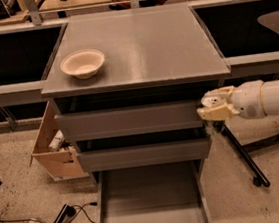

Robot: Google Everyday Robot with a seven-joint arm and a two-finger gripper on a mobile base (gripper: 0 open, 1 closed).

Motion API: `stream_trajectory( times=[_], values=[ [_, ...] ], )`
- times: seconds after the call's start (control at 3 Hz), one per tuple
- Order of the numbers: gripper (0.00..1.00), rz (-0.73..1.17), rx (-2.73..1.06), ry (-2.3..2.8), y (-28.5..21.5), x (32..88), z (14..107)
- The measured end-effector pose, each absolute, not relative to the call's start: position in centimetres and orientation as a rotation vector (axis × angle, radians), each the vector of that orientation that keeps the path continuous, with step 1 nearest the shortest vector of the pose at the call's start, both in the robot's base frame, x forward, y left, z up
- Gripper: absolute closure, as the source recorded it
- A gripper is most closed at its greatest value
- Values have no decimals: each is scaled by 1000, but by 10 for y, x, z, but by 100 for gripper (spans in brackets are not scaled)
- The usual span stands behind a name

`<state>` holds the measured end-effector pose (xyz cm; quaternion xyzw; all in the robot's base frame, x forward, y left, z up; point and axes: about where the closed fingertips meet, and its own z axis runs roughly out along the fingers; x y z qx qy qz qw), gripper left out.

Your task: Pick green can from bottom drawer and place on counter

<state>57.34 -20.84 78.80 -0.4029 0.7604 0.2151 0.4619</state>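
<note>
One grey cabinet fills the centre of the frame, with three drawers. The two upper drawers [128, 121] are pushed in. The bottom drawer [150, 205] is pulled out, its long axis running from the cabinet down to the bottom edge of the frame, and its flat floor faces up. One counter [146, 42] tops the cabinet, and one cream bowl [82, 63] sits upright on its left side. One open cardboard box [51, 156] leans against the cabinet at the left, with a pale object inside it. The one gripper [213, 106] is at the right of the frame, on a white arm that comes in from the right edge. It points left at the height of the upper drawer front, just beside the cabinet's right edge. It is closed and holds the green can. The green can is between the gripper's fingers, but its heading cannot be given.
</note>
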Motion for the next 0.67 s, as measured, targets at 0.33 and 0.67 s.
stream_trajectory(
  times=[0.33,0.67],
  values=[
    [100,385,-884,1923,-216,589,859],
    [100,279,-745,1939,-237,605,928]
  ],
)
